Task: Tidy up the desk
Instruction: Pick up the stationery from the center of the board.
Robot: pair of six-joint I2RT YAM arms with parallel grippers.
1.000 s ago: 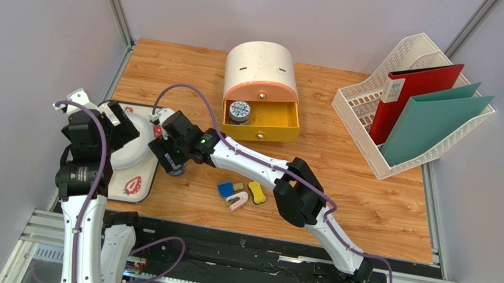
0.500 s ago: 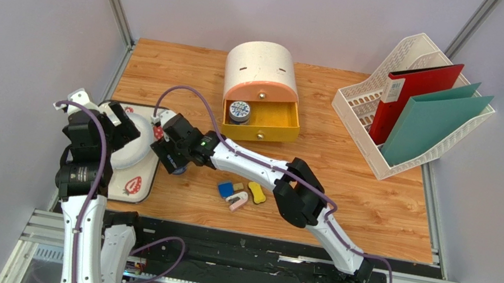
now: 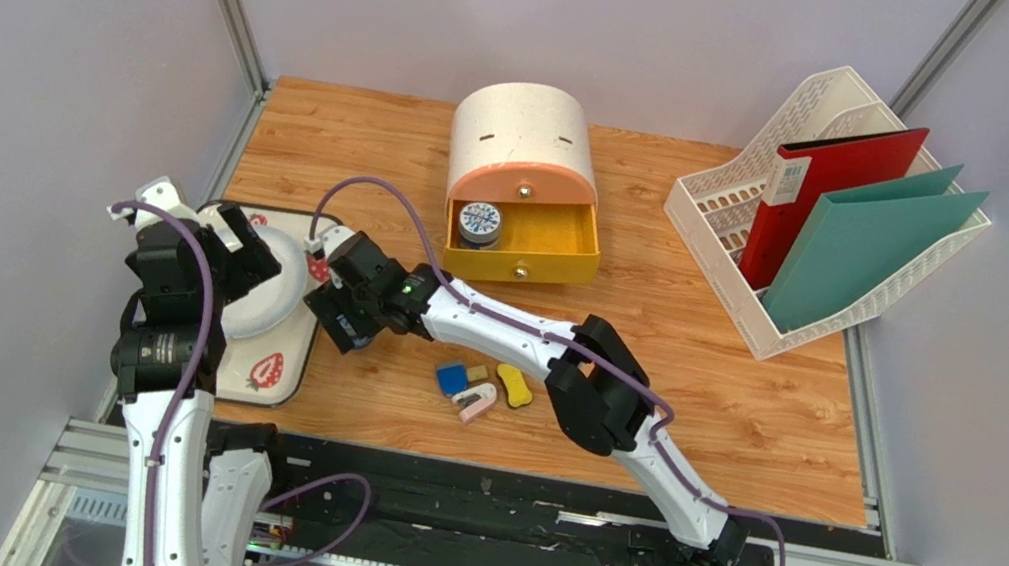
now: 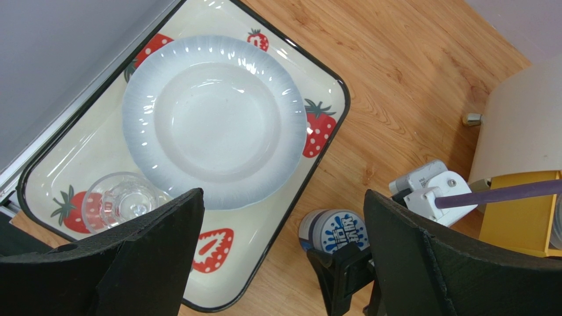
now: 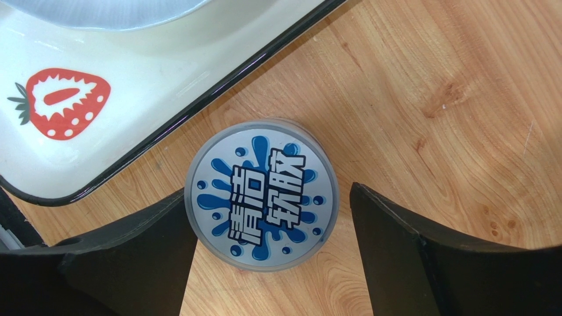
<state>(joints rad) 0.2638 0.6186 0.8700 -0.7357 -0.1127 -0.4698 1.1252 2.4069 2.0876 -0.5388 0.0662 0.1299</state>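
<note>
**Two grippers open, one straddling a round tin**

Both tools are at the left side of the desk [image 3: 751, 398], the wood-grain top that runs from the arm bases to the back wall between metal rails.

Right gripper [image 5: 267, 191]: we see its jaws spread wide on either side of a round tin [image 5: 262, 204] with a blue splash label. The tin stands flat on the wood. One finger's tip sits at the tin's rim and we cannot tell whether it touches. The other finger stands clear, with bare wood between. Nothing is gripped.

Left gripper [image 4: 282, 194]: it hangs above the strawberry tray [image 4: 326, 92] with its jaws fully apart and nothing in them.

On the tray, a pale ribbed plate [image 4: 211, 125] fills most of the middle. A small clear glass [image 4: 125, 201] stands at the plate's edge, toward a corner. The tin is just outside the tray's black rim.

Farther right, near the front edge, lies a small cluster of blue, pink and yellow pieces [image 3: 484, 386].

Behind them stands a domed drawer box [image 3: 524, 150]. Its yellow drawer [image 3: 546, 252] is pulled out, with a second round tin [image 3: 479, 223] inside.

At the far right, a white file rack [image 3: 730, 243] holds a red folder [image 3: 828, 198] and a green folder [image 3: 866, 249].
</note>
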